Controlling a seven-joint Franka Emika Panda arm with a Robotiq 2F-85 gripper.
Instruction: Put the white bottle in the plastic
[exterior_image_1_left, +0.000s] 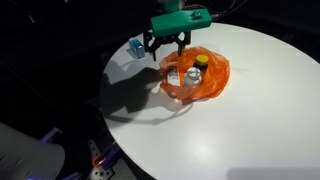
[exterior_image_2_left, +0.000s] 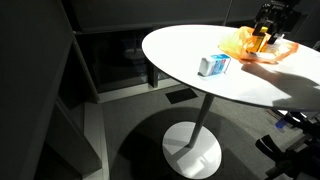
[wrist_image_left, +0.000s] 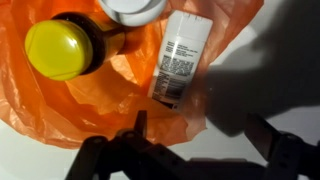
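The white bottle (wrist_image_left: 180, 55) lies on its side on the orange plastic bag (wrist_image_left: 90, 105), label up. It shows in an exterior view (exterior_image_1_left: 188, 74) inside the bag (exterior_image_1_left: 212, 80). My gripper (wrist_image_left: 200, 140) is open and empty, hovering just above the bag's near edge, with the bottle between and beyond the fingers. In both exterior views the gripper (exterior_image_1_left: 166, 45) (exterior_image_2_left: 270, 22) hangs over the bag (exterior_image_2_left: 262, 50).
A brown bottle with a yellow cap (wrist_image_left: 60, 48) (exterior_image_1_left: 201, 60) lies in the bag next to the white bottle. A white round lid (wrist_image_left: 135, 8) sits at the top edge. A small blue and white box (exterior_image_1_left: 135, 46) (exterior_image_2_left: 213, 65) stands on the round white table (exterior_image_1_left: 250, 120).
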